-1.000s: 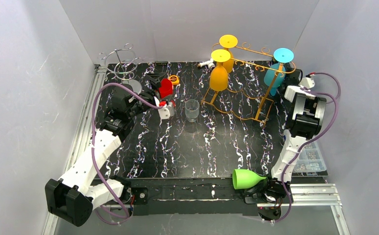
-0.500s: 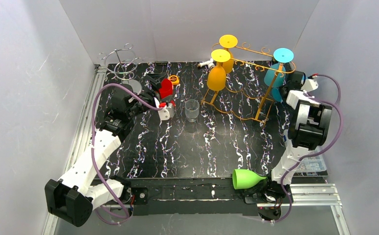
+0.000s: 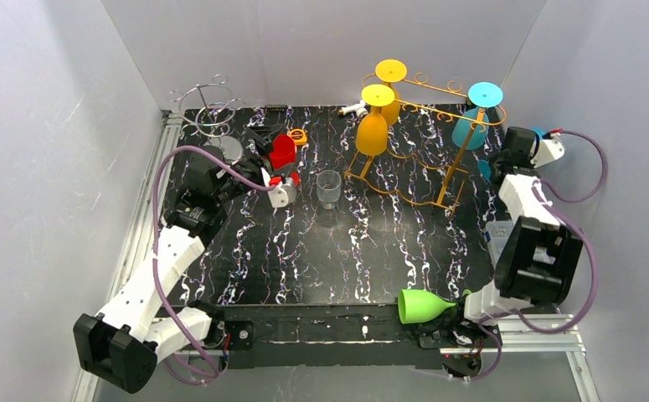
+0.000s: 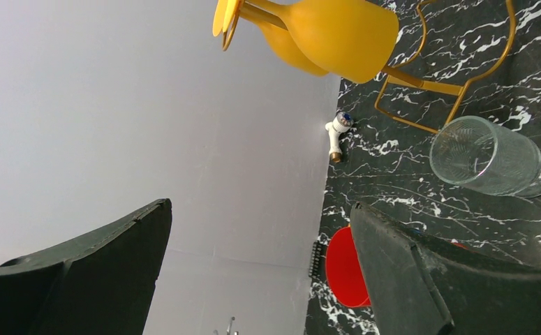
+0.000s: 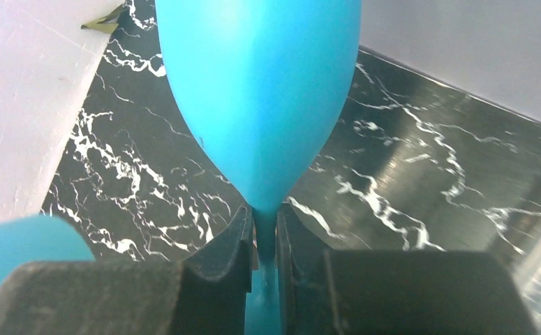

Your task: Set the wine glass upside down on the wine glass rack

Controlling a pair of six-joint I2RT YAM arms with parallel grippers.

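Observation:
My right gripper (image 5: 264, 216) is shut on the stem of a blue wine glass (image 5: 260, 91), whose bowl points toward the wrist camera's side. In the top view this gripper (image 3: 507, 157) is just right of the gold wine glass rack (image 3: 421, 159), with the held glass mostly hidden behind it. Another blue glass (image 3: 470, 127) and two orange glasses (image 3: 374, 132) hang upside down on the rack. My left gripper (image 3: 283, 189) is open and empty, above a red glass (image 3: 283, 151) and left of a clear glass (image 3: 329, 188).
A green wine glass (image 3: 421, 306) lies at the near edge by the right arm's base. A silver wire rack (image 3: 208, 105) stands at the back left corner. A parts box (image 3: 532, 272) sits at the right edge. Walls close in on three sides.
My right arm has swung right and toward the near side, carrying the blue glass away from the rack. My left arm has drawn back slightly.

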